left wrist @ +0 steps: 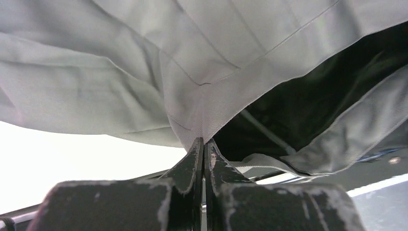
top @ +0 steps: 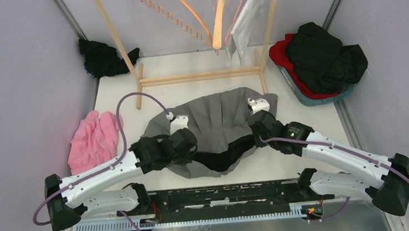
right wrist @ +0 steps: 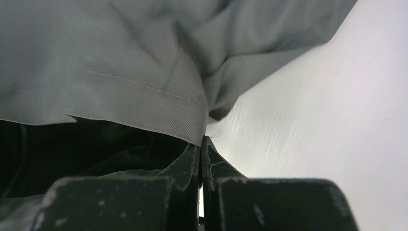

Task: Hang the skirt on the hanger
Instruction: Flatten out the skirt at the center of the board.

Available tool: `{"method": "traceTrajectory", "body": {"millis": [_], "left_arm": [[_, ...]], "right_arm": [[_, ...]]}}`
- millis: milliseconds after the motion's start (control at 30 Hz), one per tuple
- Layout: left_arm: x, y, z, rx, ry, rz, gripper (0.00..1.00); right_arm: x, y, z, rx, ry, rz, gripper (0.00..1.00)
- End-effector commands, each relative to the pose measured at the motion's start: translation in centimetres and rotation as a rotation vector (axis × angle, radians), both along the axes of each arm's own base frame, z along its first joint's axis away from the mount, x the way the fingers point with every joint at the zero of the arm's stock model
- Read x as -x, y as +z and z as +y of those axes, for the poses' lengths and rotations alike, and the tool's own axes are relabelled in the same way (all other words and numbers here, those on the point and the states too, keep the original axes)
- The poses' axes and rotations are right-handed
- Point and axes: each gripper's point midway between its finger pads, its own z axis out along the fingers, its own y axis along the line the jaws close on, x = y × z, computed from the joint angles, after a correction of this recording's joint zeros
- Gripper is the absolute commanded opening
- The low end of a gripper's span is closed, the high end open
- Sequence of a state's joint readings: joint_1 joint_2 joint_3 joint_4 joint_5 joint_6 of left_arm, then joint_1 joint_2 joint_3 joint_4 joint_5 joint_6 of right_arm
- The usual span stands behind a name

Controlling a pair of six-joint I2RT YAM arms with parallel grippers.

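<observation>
The left tool [left wrist: 203,144] and right tool [right wrist: 201,142] each pinch tightly only a thin edge of the grey pleated fabric skirt [top: 214,123] lying on the white surface [top: 295,164], so the waistband may slip out when lifted toward the wooden hanger [top: 182,8].

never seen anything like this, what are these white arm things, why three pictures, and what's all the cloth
Two robot arms are bolted to a table's near edge. The top picture looks down from above; the other two come from cameras on each wrist, looking along the fingers. The left gripper and right gripper are each shut on the waistband of a grey skirt lying on the table. Behind it stands a wooden rack with an orange hanger. A pink cloth, a black cloth and a basket of clothes lie around.
</observation>
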State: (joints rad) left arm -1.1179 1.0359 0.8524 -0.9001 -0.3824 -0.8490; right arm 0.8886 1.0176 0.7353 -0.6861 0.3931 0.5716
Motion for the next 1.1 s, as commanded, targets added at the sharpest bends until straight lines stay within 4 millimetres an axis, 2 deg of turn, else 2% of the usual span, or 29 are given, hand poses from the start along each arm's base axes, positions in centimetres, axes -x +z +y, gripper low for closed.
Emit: {"method": "traceTrajectory", "body": {"millis": [0,267,300,400,433,567,667,867,933,967,1067], "left_arm": [[-3.9,7.3,-0.4,0.061,0.059,-0.162,0.03],[-11.1,19.9,1.5,0.105,0.097,-0.364,0.03],[-11.9,22.1,1.8,0.117,0.104,-0.399,0.03],[-14.4,25.8,2.7,0.124,0.123,-0.454,0.03],[-15.3,27.0,3.0,0.131,0.133,-0.474,0.03],[-19.2,30.2,4.0,0.17,0.162,-0.516,0.03],[-22.6,31.5,4.6,0.206,0.191,-0.538,0.03],[-28.5,33.3,5.1,0.276,0.199,-0.607,0.03],[-30.5,33.9,4.8,0.302,0.184,-0.633,0.03],[-31.1,35.3,4.7,0.32,0.17,-0.672,0.03],[-32.4,37.4,4.3,0.341,0.143,-0.742,0.03]], "right_arm": [[-3.0,8.4,1.3,-0.081,0.004,-0.173,0.01],[-7.7,19.8,1.8,-0.121,-0.004,-0.34,0.01],[-8.4,21.0,1.7,-0.13,-0.012,-0.355,0.01],[-10.7,24.3,1.3,-0.152,-0.031,-0.389,0.01],[-11.5,26.2,1.2,-0.17,-0.039,-0.419,0.01],[-15.0,29.6,0.8,-0.182,-0.067,-0.454,0.01],[-17.6,31.6,0.4,-0.2,-0.094,-0.478,0.01],[-22.8,33.3,0.9,-0.254,-0.108,-0.532,0.01],[-25.1,33.1,1.2,-0.268,-0.109,-0.536,0.01],[-25.9,33.2,1.2,-0.279,-0.108,-0.541,0.01],[-27.3,34.6,1.8,-0.315,-0.085,-0.586,0.01]]}}
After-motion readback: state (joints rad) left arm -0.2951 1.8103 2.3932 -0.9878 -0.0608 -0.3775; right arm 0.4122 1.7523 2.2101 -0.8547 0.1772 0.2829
